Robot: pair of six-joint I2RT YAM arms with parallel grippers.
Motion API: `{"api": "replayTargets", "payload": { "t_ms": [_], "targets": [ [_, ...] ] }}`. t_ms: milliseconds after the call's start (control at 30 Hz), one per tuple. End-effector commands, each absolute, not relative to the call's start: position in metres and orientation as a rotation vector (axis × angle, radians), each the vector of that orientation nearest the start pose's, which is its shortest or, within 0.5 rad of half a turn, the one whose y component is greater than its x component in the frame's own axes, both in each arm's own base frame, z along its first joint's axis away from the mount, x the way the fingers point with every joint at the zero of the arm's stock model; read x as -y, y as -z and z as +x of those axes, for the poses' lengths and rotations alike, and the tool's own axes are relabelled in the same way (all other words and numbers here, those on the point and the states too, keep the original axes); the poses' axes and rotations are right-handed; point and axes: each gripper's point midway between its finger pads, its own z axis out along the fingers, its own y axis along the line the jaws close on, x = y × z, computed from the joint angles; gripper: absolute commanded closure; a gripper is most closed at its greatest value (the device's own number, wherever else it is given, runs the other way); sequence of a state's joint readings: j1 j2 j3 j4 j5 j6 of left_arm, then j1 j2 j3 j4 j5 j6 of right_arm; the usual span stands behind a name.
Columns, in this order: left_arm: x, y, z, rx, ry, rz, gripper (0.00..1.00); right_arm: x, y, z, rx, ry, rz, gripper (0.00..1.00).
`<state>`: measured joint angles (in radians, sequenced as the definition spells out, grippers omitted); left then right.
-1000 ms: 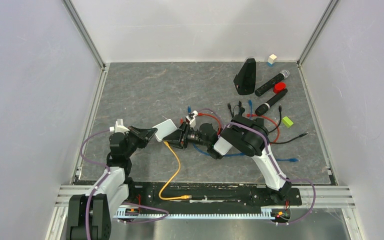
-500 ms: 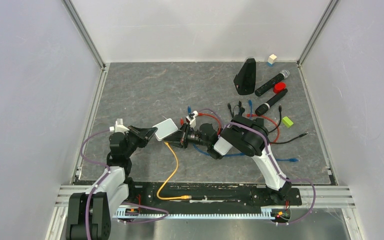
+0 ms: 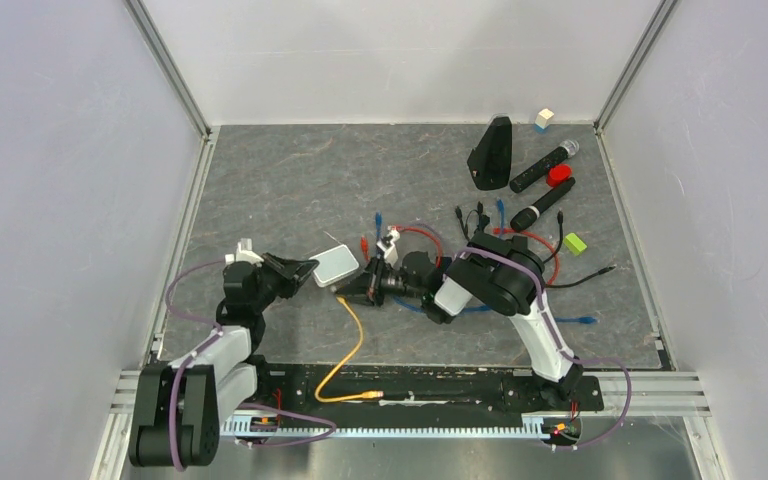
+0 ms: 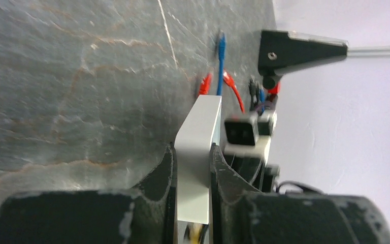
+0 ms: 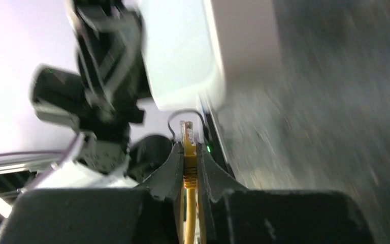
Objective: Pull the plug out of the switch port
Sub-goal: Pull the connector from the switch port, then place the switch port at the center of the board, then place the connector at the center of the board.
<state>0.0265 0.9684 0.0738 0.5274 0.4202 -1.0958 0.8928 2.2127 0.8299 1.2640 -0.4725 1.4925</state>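
1. Toward 8 o'clock on the grey stone-patterned mat (image 3: 290, 190), seen from overhead, the left gripper (image 3: 310, 270) clamps a white rectangular plastic switch box (image 3: 332, 265). At the box's 5 o'clock corner the right gripper (image 3: 355, 290) is pinched on a clear-tipped yellow plug (image 3: 341, 293). Its yellow network cable (image 3: 352, 340) trails toward 6 o'clock. Two black microphones (image 3: 540, 185) lie close together at 1 o'clock.

2. From the left wrist, dark fingers (image 4: 165, 170) of the left gripper (image 4: 193, 157) squeeze the flat faces of the switch box (image 4: 203, 127), which stands on edge. A blue cable (image 4: 220, 61) and a red cable (image 4: 232, 84) lie beyond it at 12 o'clock.

3. From the right wrist, the right gripper (image 5: 188, 157) is closed tight around the plug (image 5: 186, 134), with the cable (image 5: 189, 213) running back between the jaws. The plug's tip points to 12 o'clock and shows bare just short of the blurred switch box (image 5: 193, 51), so it looks freshly out of the port. The extraction step appears to be in hand. The next move likely calls for a straight draw along the plug's own line while the left grip holds firm.

4. Against the overhead view a second earlier, the right gripper has closed from partly open. It has also slid toward 5 o'clock with the cable end, while the box has barely shifted.
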Motion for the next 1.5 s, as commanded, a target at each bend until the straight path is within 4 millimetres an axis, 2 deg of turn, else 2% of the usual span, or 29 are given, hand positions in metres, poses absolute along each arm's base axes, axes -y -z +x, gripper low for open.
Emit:
{"api": "replayTargets", "payload": {
  "t_ms": [0,67,133,200,267,333,400,500,633,733,767,867,900,933,1067,1300,1400,1467],
  "targets": [
    [0.079,-0.122,0.314,-1.745,0.988,-0.733,0.98,-0.435,-0.053,0.150,-2.381,-2.060,0.081,1.00],
    [0.078,-0.121,0.320,-1.736,0.990,-0.749,0.98,-0.427,-0.050,0.141,-2.400,-2.052,0.084,1.00],
    [0.077,-0.110,0.322,-1.749,0.994,-0.780,0.98,-0.423,-0.051,0.137,-2.406,-2.046,0.077,1.00],
    [0.083,-0.108,0.320,-1.752,1.038,-0.760,0.98,-0.418,-0.058,0.141,-2.352,-2.053,0.108,1.00],
    [0.091,-0.094,0.314,-1.851,1.052,-0.755,0.98,-0.416,-0.070,0.152,-2.272,-2.059,0.097,1.00],
    [0.099,-0.082,0.304,-1.935,1.075,-0.732,0.98,-0.418,-0.092,0.176,-2.171,-2.031,0.039,1.00],
    [0.102,-0.069,0.292,-2.022,1.066,-0.739,0.98,-0.419,-0.104,0.203,-2.141,-1.903,-0.038,1.00],
    [0.099,-0.055,0.279,-2.170,0.977,-0.714,0.97,-0.419,-0.113,0.240,-2.146,-1.634,-0.159,1.00],
    [0.085,-0.049,0.271,-2.256,0.826,-0.711,0.92,-0.406,-0.121,0.292,-2.149,-1.360,-0.175,1.00],
    [0.080,-0.045,0.269,-2.283,0.787,-0.736,0.70,-0.390,-0.135,0.329,-2.123,-1.224,-0.139,1.00],
    [0.080,-0.041,0.268,-2.299,0.783,-0.743,0.68,-0.385,-0.140,0.339,-2.114,-1.180,-0.138,1.00],
    [0.082,-0.031,0.266,-2.349,0.786,-0.743,0.51,-0.373,-0.145,0.362,-2.131,-1.068,-0.140,1.00],
    [0.082,-0.027,0.265,-2.366,0.784,-0.748,0.25,-0.370,-0.146,0.365,-2.136,-1.050,-0.145,1.00],
    [0.083,-0.025,0.265,-2.376,0.782,-0.751,0.20,-0.366,-0.144,0.369,-2.141,-1.022,-0.149,1.00],
    [0.079,-0.022,0.262,-2.397,0.748,-0.773,0.19,-0.342,-0.131,0.382,-2.182,-0.891,-0.115,1.00],
    [0.069,-0.047,0.264,-2.338,0.675,-0.751,0.17,-0.331,-0.101,0.419,-2.246,-0.739,-0.134,1.00],
    [0.061,-0.066,0.266,-2.283,0.624,-0.727,0.17,-0.328,-0.090,0.437,-2.255,-0.669,-0.159,0.91],
    [0.057,-0.079,0.267,-2.242,0.601,-0.703,0.16,-0.329,-0.076,0.441,-2.306,-0.632,-0.197,0.77]
  ]
}}
